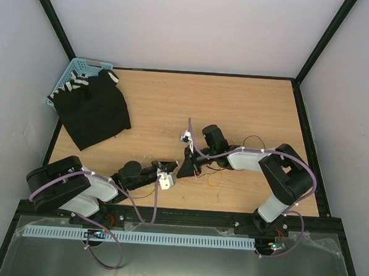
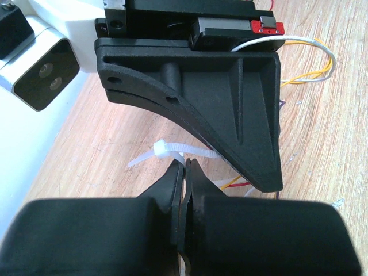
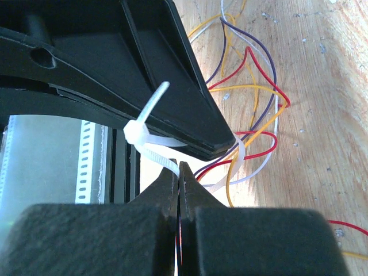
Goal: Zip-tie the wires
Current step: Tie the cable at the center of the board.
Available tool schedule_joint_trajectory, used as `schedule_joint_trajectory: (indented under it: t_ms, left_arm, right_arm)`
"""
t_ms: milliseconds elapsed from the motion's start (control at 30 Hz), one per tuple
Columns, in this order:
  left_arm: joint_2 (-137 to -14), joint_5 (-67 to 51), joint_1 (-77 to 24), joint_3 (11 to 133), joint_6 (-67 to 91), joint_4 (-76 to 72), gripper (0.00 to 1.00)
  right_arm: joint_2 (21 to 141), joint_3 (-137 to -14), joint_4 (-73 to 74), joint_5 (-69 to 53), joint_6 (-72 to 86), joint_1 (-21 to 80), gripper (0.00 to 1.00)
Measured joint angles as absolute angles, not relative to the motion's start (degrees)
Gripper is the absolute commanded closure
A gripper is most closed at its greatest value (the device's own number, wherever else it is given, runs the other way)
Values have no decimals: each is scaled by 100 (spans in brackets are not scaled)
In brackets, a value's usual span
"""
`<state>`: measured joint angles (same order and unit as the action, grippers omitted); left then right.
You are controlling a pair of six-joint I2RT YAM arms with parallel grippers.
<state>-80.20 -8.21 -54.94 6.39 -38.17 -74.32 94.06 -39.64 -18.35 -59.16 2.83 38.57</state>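
The wires (image 3: 253, 103) are thin red, yellow, purple and white strands lying in loops on the wooden table; they also show in the top view (image 1: 212, 175) and the left wrist view (image 2: 310, 63). A white zip tie (image 3: 138, 135) loops round them, and its head also shows in the left wrist view (image 2: 161, 150). My left gripper (image 2: 185, 165) is shut on the zip tie's strap just beside the head. My right gripper (image 3: 179, 168) is shut on the strap too, tip to tip with the left one. Both grippers meet at the table's front middle, left (image 1: 172, 169) and right (image 1: 184, 169).
A black cloth (image 1: 93, 108) lies at the back left, partly over a light-blue basket (image 1: 80, 66). A white slotted cable duct (image 1: 142, 238) runs along the front below the table edge. Black frame posts stand at the corners.
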Motion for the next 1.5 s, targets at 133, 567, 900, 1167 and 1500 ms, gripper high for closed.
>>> schedule_joint_trajectory:
  t_ms: [133,567,900,1167,1500]
  left_arm:
    - [-8047,-790,-5529,639,-3837,-7435,100]
    - [-8254,-637,-5693,639,-3920,-7520,100]
    - [-8274,-617,-5747,642,-3946,-7537,100]
    - [-8313,-591,-5800,642,-3986,-7577,100]
    - [-8315,-434,-5819,642,-3839,-7594,100]
  right_arm:
    - [9435,-3972,-1787,-5920,283,3835,100]
    - [9474,-4021,-1594,-5922,276,3785,100]
    - [9564,-4091,-1542,-5918,279,3782,100]
    - [9564,-4230,-1328,-5892,235,3745,100]
    - [9583,-4263,-1302,-5870,213,3741,100]
